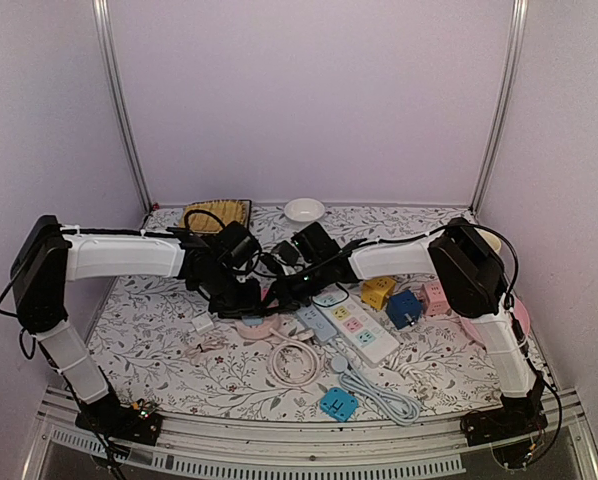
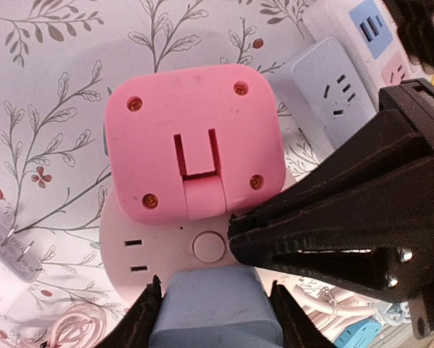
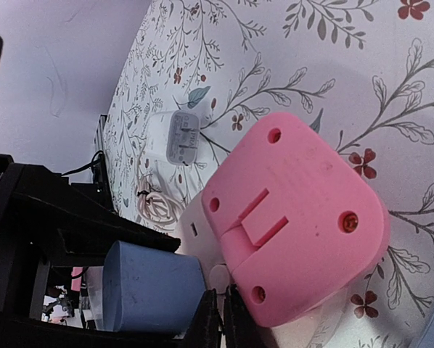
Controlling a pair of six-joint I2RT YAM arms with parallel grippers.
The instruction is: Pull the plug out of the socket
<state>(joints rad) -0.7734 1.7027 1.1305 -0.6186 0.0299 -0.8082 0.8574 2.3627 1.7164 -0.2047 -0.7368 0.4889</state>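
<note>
Left gripper (image 2: 215, 319) part-way closed, blue plug (image 2: 213, 293) seated between its fingers; the plug stands in the pale round socket (image 2: 148, 246), just ahead of the jaws; right gripper (image 3: 218, 319) pinched shut on nothing, tips against the socket face beside the pink adapter (image 3: 297, 217).

You're handling hard, smooth, light plastic, likely slippery; prongs probably bind, and the socket looks too light to stay put; grip the plug's flat sides, pull straight.

Left wrist view gives you the socket's slots and button; right wrist view gives the plug's rounded side; top view buries the contact behind both wrists.
</note>
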